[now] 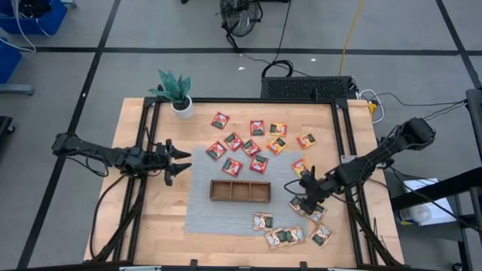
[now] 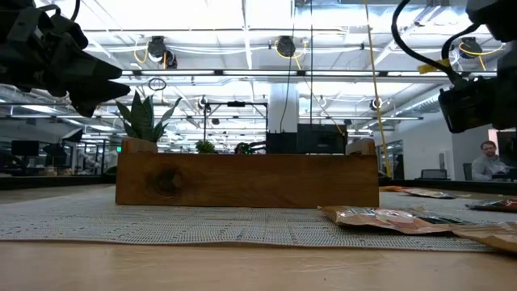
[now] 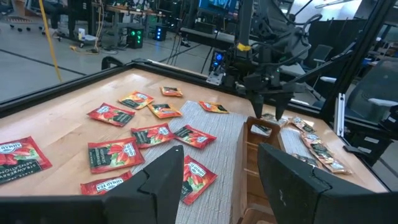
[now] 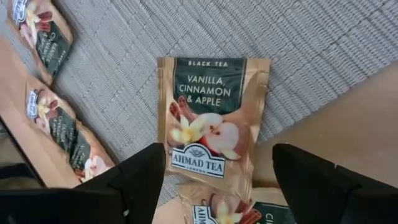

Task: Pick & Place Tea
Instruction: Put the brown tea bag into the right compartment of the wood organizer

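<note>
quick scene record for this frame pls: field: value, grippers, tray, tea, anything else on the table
left gripper: open, empty, hovering at the mat's left edge, left of the tray
right gripper: open, empty, poised over a vanilla, cinnamon & apple sachet right of the tray
tray: wooden, three compartments, on the grey mat, all look empty
red sachets: scattered behind the tray
orange sachets: behind the tray, toward the right
sachets near front edge: small loose cluster
potted plant: back left of the table
</note>
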